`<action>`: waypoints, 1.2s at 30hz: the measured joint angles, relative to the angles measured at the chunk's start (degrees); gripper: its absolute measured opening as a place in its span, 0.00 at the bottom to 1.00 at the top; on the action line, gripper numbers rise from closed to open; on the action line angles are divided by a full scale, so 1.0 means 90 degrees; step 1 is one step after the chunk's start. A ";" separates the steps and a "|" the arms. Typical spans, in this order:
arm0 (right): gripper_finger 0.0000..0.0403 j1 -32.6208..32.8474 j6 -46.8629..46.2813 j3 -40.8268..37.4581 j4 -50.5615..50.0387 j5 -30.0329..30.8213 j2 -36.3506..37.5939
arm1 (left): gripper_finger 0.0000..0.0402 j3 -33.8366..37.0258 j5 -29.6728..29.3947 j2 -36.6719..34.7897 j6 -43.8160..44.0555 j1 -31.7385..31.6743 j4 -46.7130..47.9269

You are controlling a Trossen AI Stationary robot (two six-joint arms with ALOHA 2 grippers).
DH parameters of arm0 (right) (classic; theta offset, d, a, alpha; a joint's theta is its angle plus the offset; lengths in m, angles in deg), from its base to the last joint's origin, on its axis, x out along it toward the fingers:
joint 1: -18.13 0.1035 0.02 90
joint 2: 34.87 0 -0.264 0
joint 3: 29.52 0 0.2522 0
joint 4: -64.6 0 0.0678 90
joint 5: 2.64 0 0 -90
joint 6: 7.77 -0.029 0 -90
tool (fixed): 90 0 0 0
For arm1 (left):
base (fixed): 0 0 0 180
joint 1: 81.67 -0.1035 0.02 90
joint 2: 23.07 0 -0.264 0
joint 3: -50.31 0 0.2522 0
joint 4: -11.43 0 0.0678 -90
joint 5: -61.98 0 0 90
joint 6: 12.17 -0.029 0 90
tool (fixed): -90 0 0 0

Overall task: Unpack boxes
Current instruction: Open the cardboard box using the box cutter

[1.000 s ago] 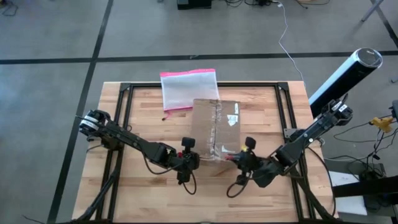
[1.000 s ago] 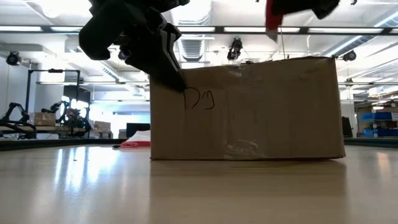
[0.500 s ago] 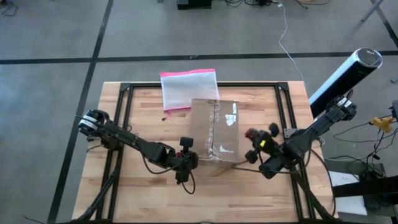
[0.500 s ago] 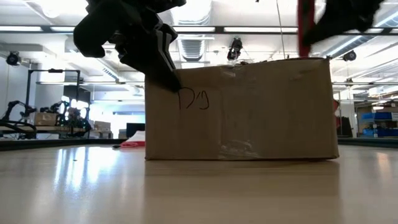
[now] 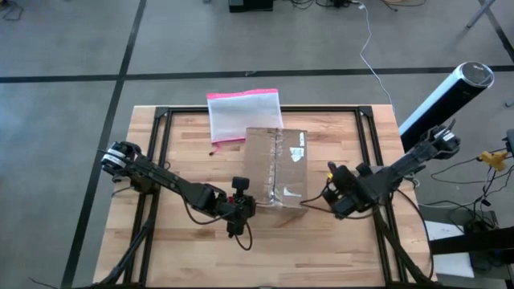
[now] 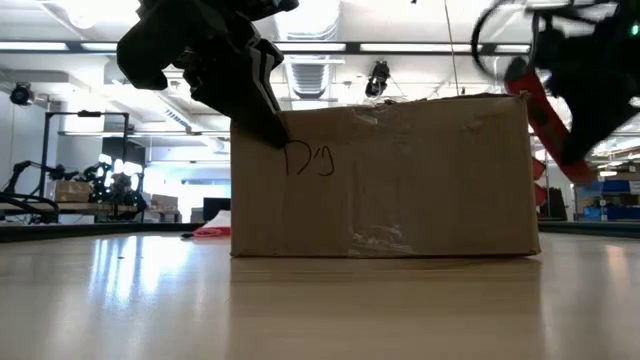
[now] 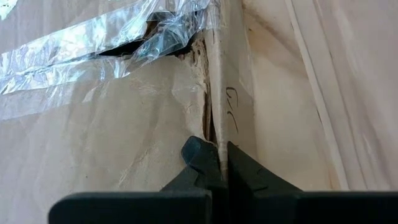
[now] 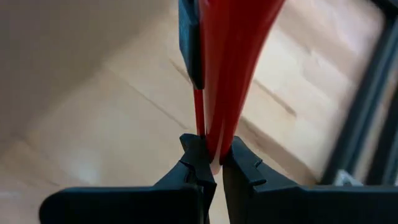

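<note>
The brown cardboard box (image 5: pixel 275 167) stands on the wooden table (image 5: pixel 185 136); clear tape runs along its top seam. My left gripper (image 5: pixel 243 205) is at the box's near left corner, shut on its top edge. My right gripper (image 5: pixel 331 193) is beside the box's right side, shut on a flat red tool (image 8: pixel 230 74). In the low view the tool (image 6: pixel 545 120) slants beside the box's upper right corner (image 6: pixel 520 100), apart from it as far as I can see. My left gripper pinches the ridge of the box's top near edge (image 7: pixel 216 134), close to the left corner, between its two fingers. One finger (image 6: pixel 262 112) slants down onto that corner from the left. The box rests flat on the table. My right gripper pinches the red tool's narrow end (image 8: pixel 214 140) between its two fingertips. The tool runs on past the fingers, in line with them, and is clear of the table.
A translucent pouch with a pink edge (image 5: pixel 243 114) lies on the table behind the box, toward the far edge. A black frame (image 5: pixel 161 120) runs on top of the tabletop. Bare wood lies left and right of the box.
My right gripper has swung away from the box's near right corner toward the table's right edge, turning with the red tool. The box has slid slightly toward the table's left. My left gripper has kept its hold.
</note>
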 joint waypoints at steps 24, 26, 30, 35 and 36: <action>0.28 -0.1577 0.1600 -0.0696 0.0620 -0.1119 -0.0317 | 0.00 0.0000 0.0156 -0.0002 0.0073 -0.0005 -0.0019; 0.34 -0.1575 0.1626 -0.0696 0.0614 -0.1064 -0.0317 | 0.00 0.0000 0.0163 -0.0002 0.0073 -0.0005 -0.0017; 0.41 -0.1571 0.1628 -0.0611 0.0603 -0.0827 -0.0314 | 0.01 0.0000 0.0177 -0.0002 0.0077 -0.0005 -0.0024; 0.43 -0.1452 0.1805 -0.0222 0.0629 -0.0269 -0.0291 | 0.03 0.0000 0.0200 -0.0003 0.0078 -0.0002 -0.0032; 0.43 -0.1425 0.1853 -0.0117 0.0634 -0.0148 -0.0273 | 0.04 0.0000 0.0202 -0.0012 0.0078 -0.0002 -0.0034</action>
